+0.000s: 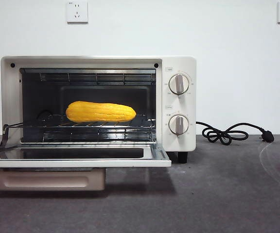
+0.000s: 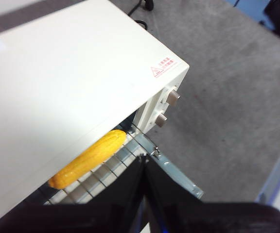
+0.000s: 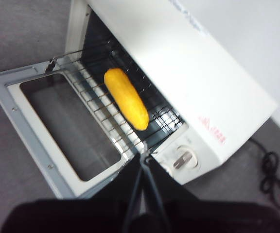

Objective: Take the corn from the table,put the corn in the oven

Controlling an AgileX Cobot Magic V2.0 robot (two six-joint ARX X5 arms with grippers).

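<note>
The yellow-orange corn (image 1: 100, 112) lies lengthwise on the wire rack inside the cream-white oven (image 1: 179, 68), whose glass door (image 1: 77, 156) hangs open and flat. From above, the corn (image 2: 89, 158) (image 3: 126, 98) rests on the rack, partly under the oven roof. My left gripper (image 2: 144, 160) hovers high above the oven's front, shut and empty. On the knob side, my right gripper (image 3: 144, 158) is also raised above the oven, shut with nothing in it. Neither arm shows in the front view.
The door's handle hangs under the open door. The oven's black power cord (image 1: 232, 133) lies coiled on the dark grey table (image 1: 227, 194) to the right. Two wall sockets (image 1: 77, 11) are on the white wall behind.
</note>
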